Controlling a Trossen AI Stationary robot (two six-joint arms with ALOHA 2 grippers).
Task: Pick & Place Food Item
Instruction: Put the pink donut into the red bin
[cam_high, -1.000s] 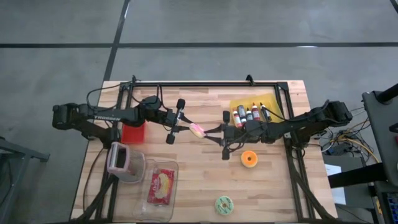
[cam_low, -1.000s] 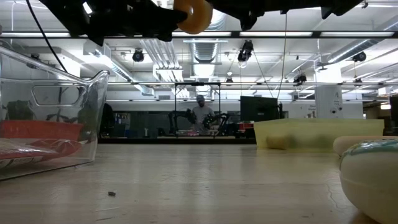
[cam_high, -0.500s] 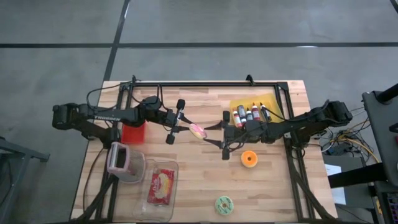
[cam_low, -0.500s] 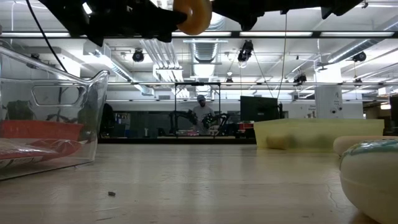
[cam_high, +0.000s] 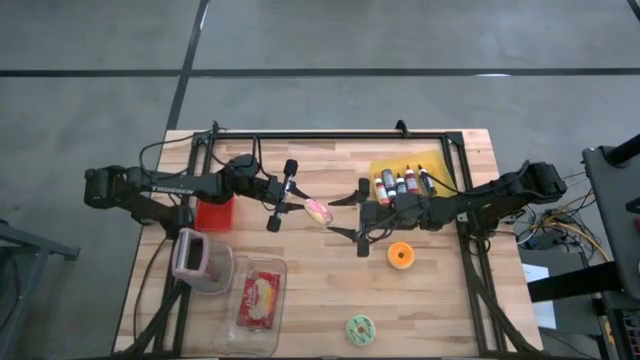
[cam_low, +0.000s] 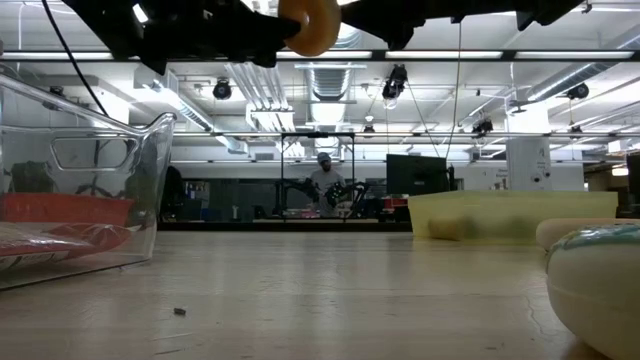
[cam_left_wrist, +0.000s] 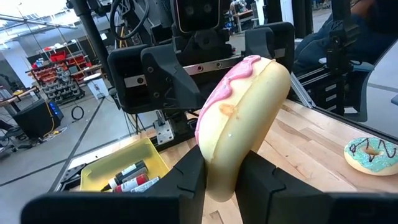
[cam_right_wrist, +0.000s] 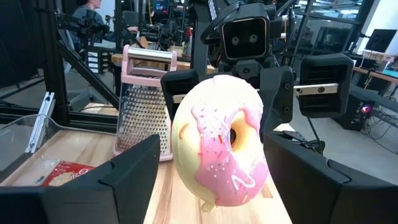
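Note:
A pink-frosted donut (cam_high: 318, 210) hangs high above the table's middle, with my left gripper (cam_high: 299, 208) shut on it from the left. It also shows in the low view as the donut (cam_low: 310, 24) at the top edge. My right gripper (cam_high: 341, 216) faces it from the right, open. Its two fingers (cam_right_wrist: 127, 177) stand on either side of the donut (cam_right_wrist: 219, 146), clear of it. The donut's frosted face with its hole is turned toward my right gripper. My left gripper pinches the donut's near rim (cam_left_wrist: 222, 177) between its two fingers, one finger (cam_left_wrist: 189, 180) on each side of the ring. The fingers come level from the table's left. The donut stands on edge, tilted, jutting out past the fingertips, lifted clear of the table.
An orange donut (cam_high: 400, 254) and a green one (cam_high: 359, 329) lie on the table's near right. A yellow tray (cam_high: 430, 160) of bottles sits behind my right arm. On the left are a red block (cam_high: 213, 212), a pink grater (cam_high: 190, 255) and a clear container (cam_high: 255, 300).
My right gripper has opened and let go of the pink donut, its fingers spreading wide on either side of it. The donut has stayed in the air in my left gripper. Neither arm has shifted.

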